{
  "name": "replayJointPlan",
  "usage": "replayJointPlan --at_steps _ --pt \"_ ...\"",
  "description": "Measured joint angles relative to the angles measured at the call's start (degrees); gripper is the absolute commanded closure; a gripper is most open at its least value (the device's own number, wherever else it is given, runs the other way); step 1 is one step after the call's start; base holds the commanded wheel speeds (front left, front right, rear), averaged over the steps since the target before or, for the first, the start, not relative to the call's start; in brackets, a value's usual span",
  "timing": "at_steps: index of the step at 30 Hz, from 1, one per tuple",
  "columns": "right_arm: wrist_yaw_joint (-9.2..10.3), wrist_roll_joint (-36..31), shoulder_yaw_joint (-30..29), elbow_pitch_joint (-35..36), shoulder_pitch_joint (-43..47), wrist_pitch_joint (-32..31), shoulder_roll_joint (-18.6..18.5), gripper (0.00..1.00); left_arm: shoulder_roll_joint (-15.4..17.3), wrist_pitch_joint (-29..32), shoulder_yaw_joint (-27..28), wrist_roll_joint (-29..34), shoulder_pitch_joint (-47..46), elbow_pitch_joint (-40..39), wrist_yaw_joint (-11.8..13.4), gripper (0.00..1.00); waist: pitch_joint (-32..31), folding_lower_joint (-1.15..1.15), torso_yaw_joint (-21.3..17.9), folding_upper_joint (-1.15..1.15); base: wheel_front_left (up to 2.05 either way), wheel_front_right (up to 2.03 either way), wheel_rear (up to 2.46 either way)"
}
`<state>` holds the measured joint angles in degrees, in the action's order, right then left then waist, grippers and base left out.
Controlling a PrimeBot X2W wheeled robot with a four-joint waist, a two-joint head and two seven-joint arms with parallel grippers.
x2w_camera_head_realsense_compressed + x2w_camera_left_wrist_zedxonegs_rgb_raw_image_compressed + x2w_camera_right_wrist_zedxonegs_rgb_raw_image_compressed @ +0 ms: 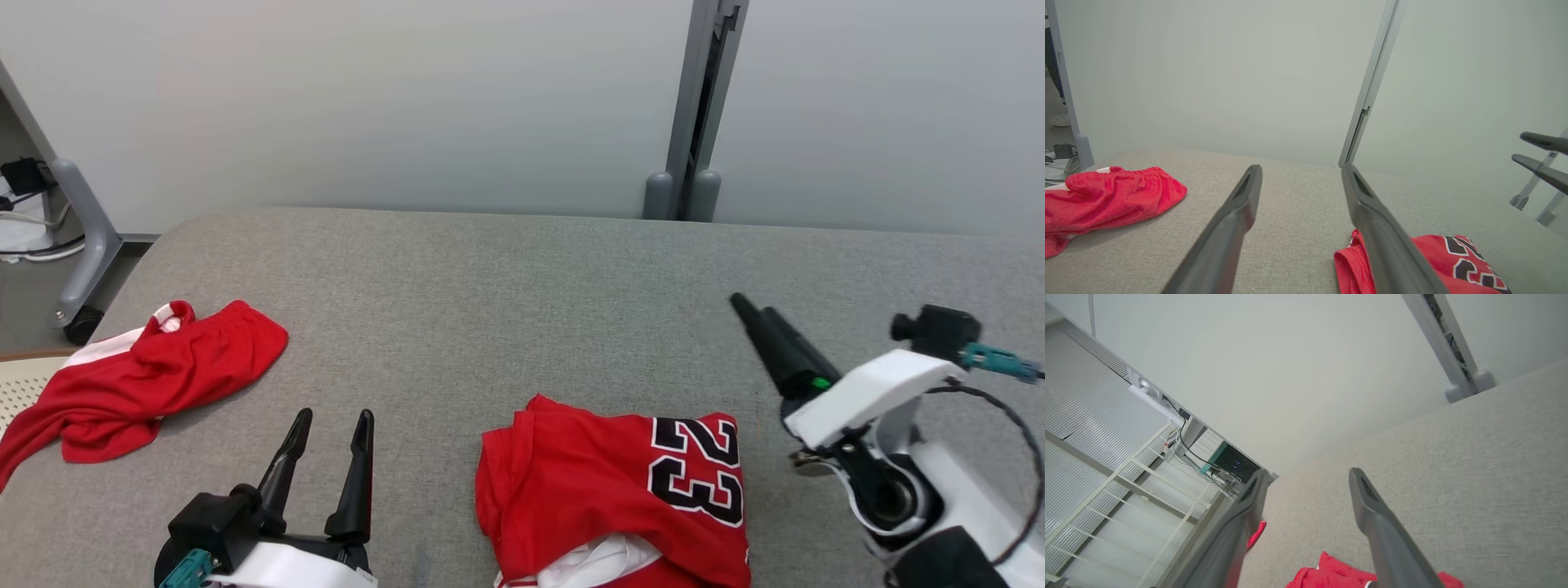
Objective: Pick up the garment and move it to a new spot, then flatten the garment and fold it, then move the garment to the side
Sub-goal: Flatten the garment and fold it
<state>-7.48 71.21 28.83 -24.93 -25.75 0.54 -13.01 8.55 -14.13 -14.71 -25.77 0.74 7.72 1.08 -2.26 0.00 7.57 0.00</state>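
Now, with left gripper [335,415] and right gripper [753,306] wide and empty, we could unfold the folded red fabric jersey [604,490] by pinching one layer.

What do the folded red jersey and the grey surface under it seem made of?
The jersey is likely a thin synthetic knit: faint sheen, soft creases. The surface seems to be woven upholstery fabric: matte grey, fine weave visible.

We count two red garments, a jersey [612,490] and shorts [155,376]; one grey surface [490,310]; two grippers, left gripper [335,413] and right gripper [751,304].
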Motion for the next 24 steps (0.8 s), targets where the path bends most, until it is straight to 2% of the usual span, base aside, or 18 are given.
replayJointPlan --at_steps 4,7,11,18,19,20,24 --pt "0.00 -3.79 -6.20 3.39 3.94 1.67 -4.45 0.00 -0.09 -0.04 0.25 -0.03 0.05 -0.55 0.40 0.00 -0.10 0.00 -1.30 0.00 0.00 0.00 0.00" --pt "0.00 -8.60 -10.57 6.47 8.48 1.98 -6.01 0.00 -0.18 -0.27 0.85 -0.07 0.18 -0.87 0.75 0.00 0.13 0.00 -2.54 0.00 0.00 0.00 0.00" --pt "0.00 -14.90 -14.02 7.77 12.32 0.66 -4.35 0.00 -0.48 -0.52 0.91 -0.07 0.18 -0.94 0.77 0.00 0.62 0.00 -3.21 0.00 0.00 0.00 0.00" --pt "0.00 -26.01 -16.45 9.69 14.35 -4.22 2.33 0.00 -0.66 -0.59 0.66 -0.07 -0.10 -0.30 0.26 0.00 1.16 0.00 -2.61 0.00 0.00 0.00 0.00" --pt "0.00 -27.55 -16.75 9.96 14.35 -4.76 3.10 0.78 -0.64 -0.59 0.65 -0.07 -0.10 -0.16 0.24 0.00 1.18 0.00 -2.38 0.00 0.00 0.00 0.00" --pt "0.00 -29.47 -17.01 10.34 14.35 -5.12 3.86 1.00 -0.59 -0.59 0.66 -0.07 -0.12 -0.08 0.18 0.00 1.19 0.00 -2.09 0.00 0.00 0.00 0.00" --pt "0.00 -33.89 -17.11 10.56 14.67 -8.58 6.71 1.00 -0.60 -0.60 0.49 -0.07 -0.28 0.24 -0.01 0.00 1.27 0.00 -0.82 0.00 0.00 0.00 0.00"
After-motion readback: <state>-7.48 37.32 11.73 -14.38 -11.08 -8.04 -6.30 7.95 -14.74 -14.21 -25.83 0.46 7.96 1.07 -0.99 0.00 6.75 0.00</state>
